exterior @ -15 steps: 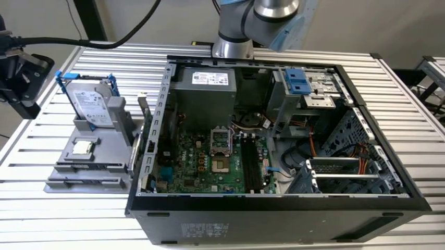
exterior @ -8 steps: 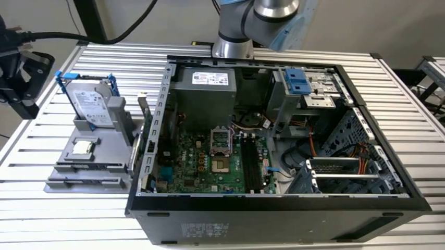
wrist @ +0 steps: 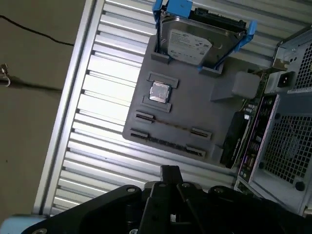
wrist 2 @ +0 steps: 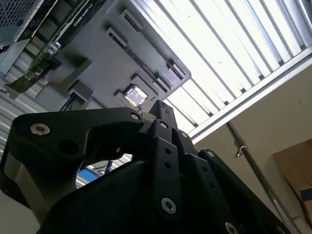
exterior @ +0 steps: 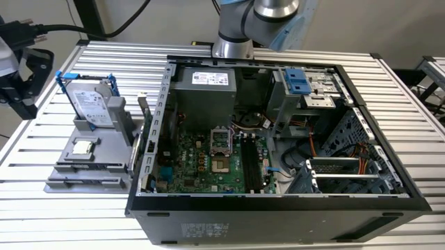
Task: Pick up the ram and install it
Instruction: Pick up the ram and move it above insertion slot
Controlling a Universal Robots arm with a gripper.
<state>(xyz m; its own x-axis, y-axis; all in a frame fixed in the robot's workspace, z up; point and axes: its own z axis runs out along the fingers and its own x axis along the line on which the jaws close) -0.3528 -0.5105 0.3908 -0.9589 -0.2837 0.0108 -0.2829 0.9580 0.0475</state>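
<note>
Fingers clenched (on nothing) hang above bare table slats beside the gray tray's edge.

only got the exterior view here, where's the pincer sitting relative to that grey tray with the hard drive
Observer: In the first wrist view the black pincer hangs in the air above the ribbed aluminium table, with its tip seen just off the edge of the flat grey plastic holder tray.
Operator: holding anything
Observer: No. In both wrist views it is shut, with nothing gripped.
Operator: what's on the case side facing the tray
Observer: The open metal computer case turns its rear port panel toward the tray.
</note>
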